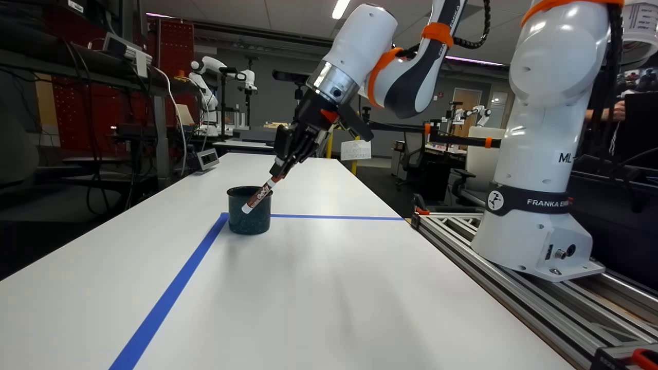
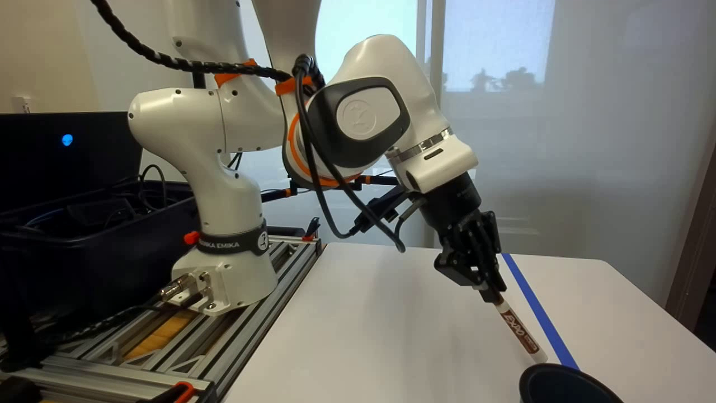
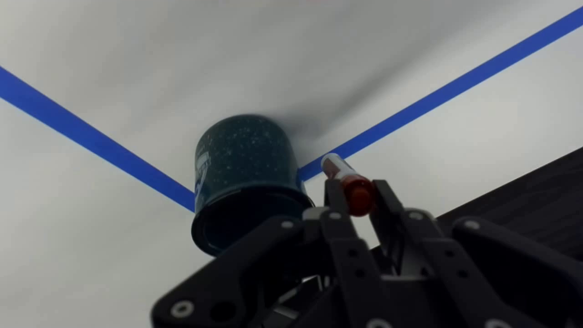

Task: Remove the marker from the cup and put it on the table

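A white Expo marker with a reddish-brown label and cap shows in both exterior views (image 1: 258, 196) (image 2: 520, 331) and in the wrist view (image 3: 338, 167). My gripper (image 1: 280, 167) (image 2: 493, 293) (image 3: 360, 193) is shut on its capped end. The marker is tilted, its white end pointing down. It is outside the dark green speckled cup (image 1: 236, 217) (image 2: 562, 386) (image 3: 248, 152), beside its wall and above the table. I cannot tell whether it touches the cup. The cup stands upright on the white table (image 1: 329, 288) (image 2: 391, 341) (image 3: 136, 50); an exterior view cuts off its lower part.
Blue tape lines (image 1: 175, 288) (image 2: 537, 310) (image 3: 437, 105) cross the table and meet near the cup. The robot base stands on a metal frame (image 1: 514, 288) (image 2: 134, 364) along one table edge. A small grey device (image 1: 207, 159) is at the far table edge.
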`<state>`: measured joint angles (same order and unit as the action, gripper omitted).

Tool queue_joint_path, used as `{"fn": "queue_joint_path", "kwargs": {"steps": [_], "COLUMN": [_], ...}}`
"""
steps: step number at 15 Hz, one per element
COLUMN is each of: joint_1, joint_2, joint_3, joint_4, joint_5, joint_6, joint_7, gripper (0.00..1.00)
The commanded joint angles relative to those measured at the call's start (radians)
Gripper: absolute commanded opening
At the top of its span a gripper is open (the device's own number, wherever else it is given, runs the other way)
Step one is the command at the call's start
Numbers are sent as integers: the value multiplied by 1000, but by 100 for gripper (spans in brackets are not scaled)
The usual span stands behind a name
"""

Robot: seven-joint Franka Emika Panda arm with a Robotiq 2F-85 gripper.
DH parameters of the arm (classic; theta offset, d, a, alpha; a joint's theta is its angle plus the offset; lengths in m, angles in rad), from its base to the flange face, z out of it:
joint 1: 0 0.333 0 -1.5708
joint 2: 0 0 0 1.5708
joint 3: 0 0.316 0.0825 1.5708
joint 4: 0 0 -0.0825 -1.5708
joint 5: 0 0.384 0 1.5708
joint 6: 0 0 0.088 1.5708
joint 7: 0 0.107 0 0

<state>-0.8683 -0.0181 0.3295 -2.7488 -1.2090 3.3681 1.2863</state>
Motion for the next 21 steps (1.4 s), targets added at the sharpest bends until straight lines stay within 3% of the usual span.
{"fn": "queue_joint_path", "kwargs": {"steps": [1,10,21], "joint_1": [-8,9,74], "joint_2": [89,257,344], "joint_3": [-10,-87,-167], "joint_4": [17,81,142], "joint_5": [1,1,9], "joint_6": [5,-26,-40], "joint_7": [-46,-141,-170], "gripper": [5,5,5]}}
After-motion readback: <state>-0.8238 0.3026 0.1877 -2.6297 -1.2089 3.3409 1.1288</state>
